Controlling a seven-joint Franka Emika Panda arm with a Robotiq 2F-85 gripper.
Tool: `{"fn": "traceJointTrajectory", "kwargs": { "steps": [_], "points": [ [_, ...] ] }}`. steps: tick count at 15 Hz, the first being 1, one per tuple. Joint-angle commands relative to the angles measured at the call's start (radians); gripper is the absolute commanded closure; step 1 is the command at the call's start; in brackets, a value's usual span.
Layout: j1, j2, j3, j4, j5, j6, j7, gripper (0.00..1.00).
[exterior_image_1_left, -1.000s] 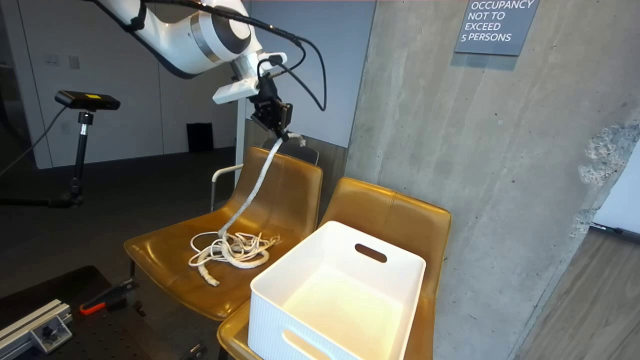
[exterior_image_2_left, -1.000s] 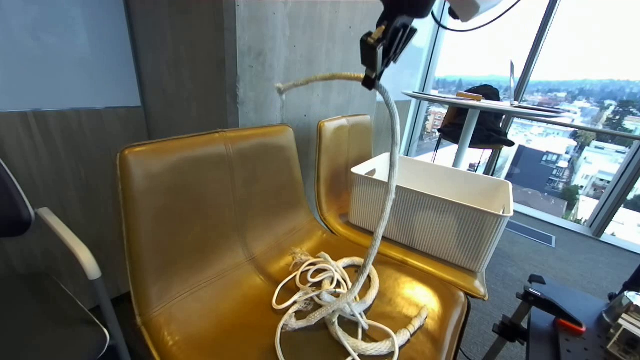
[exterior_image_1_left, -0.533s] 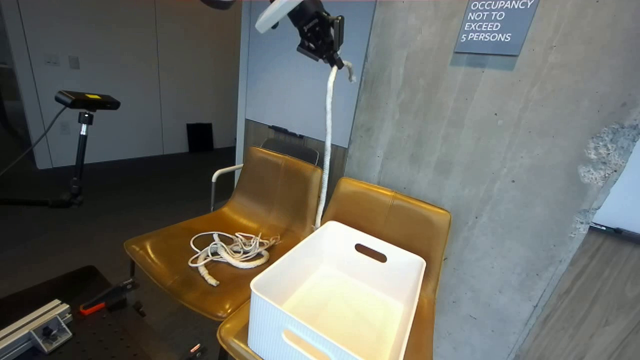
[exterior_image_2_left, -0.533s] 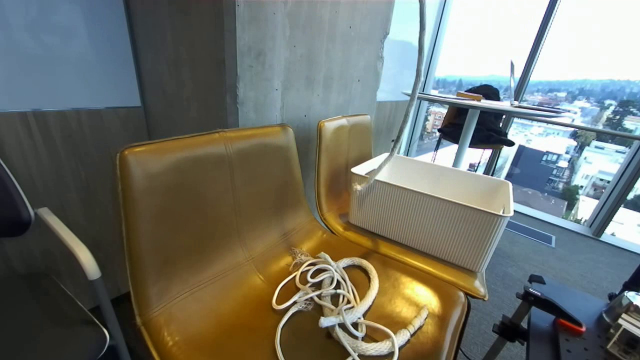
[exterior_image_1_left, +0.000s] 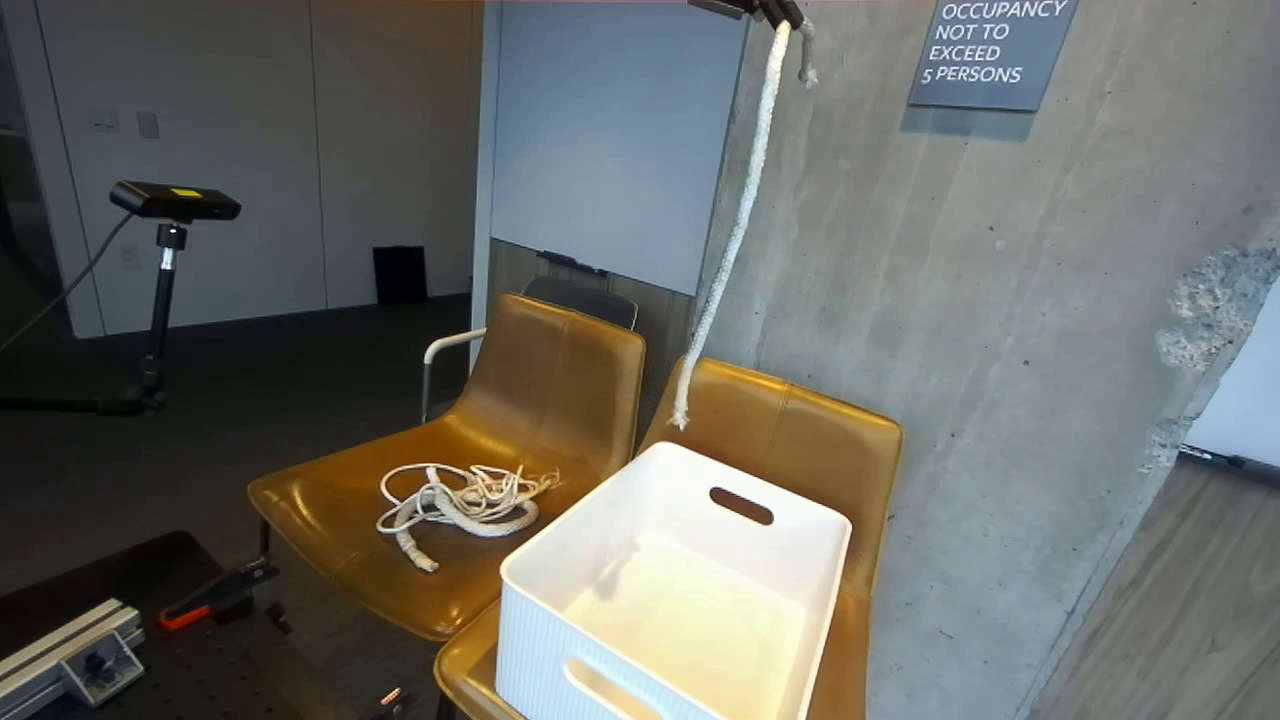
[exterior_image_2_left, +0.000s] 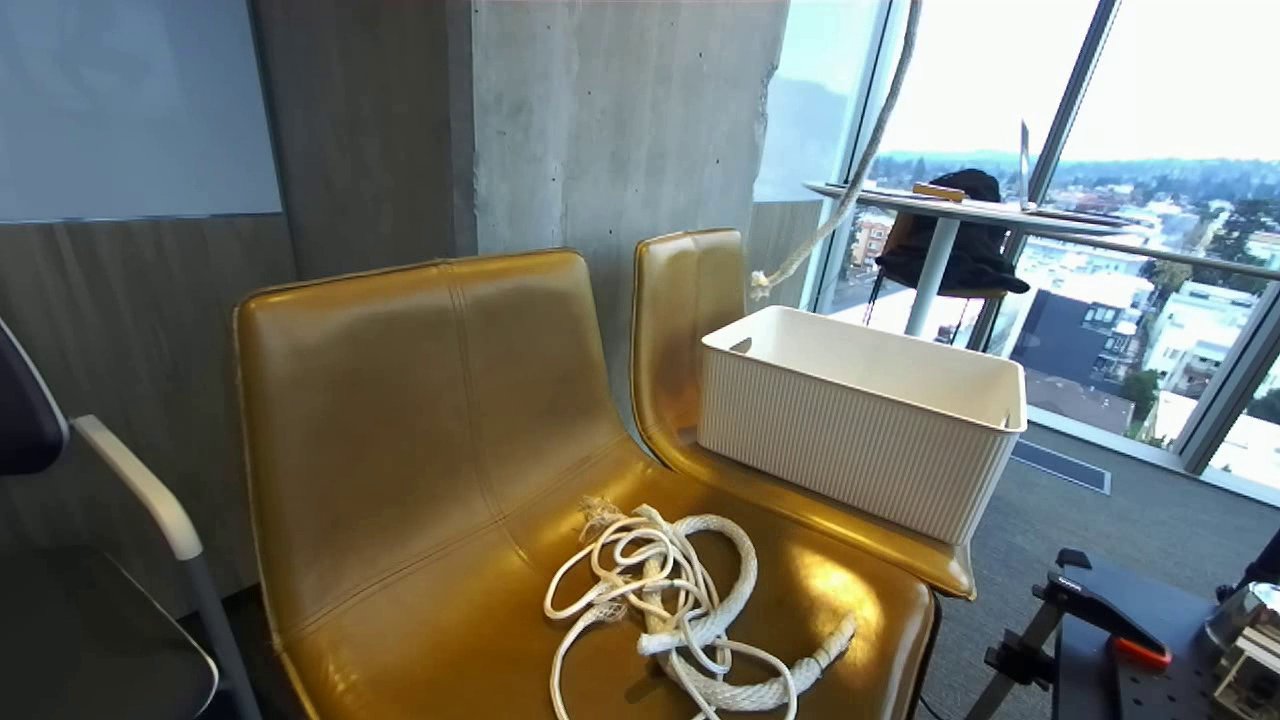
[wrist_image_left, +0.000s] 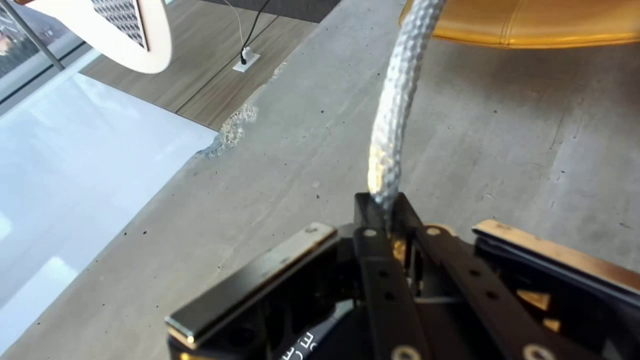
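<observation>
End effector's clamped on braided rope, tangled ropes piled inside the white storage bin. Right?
No: both exterior views show the tangled ropes on the golden-brown chair beside the white storage bin. The end effector is clamped on the braided rope.

A chipped concrete wall (exterior_image_1_left: 980, 300) bearing a grey occupancy sign (exterior_image_1_left: 985, 88) rose near two golden-brown chairs (exterior_image_2_left: 420, 400) standing side by side. In an exterior view, tall windows (exterior_image_2_left: 960, 90) glowed bright over a town (exterior_image_2_left: 1080, 335), with a white table (exterior_image_2_left: 985, 212) before them and grey carpet (exterior_image_2_left: 1020, 530) below.

Office: occupancy sign (exterior_image_1_left: 990, 60) and whiteboard (exterior_image_1_left: 610, 140).
</observation>
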Motion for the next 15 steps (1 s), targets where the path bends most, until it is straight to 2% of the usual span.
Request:
{"fn": "traceJointTrajectory", "kwargs": {
  "steps": [1,9,13,15],
  "points": [
    [-0.027,-0.002,-0.014,-0.106,-0.004,0.056,0.009,0.97],
    [-0.085,-0.081,-0.037,-0.604,0.015,0.156,0.105,0.97],
    [-0.127,-0.127,-0.066,-0.842,0.052,0.261,0.128,0.97],
    [-0.138,-0.131,-0.074,-0.922,0.077,0.314,0.129,0.97]
  ]
}}
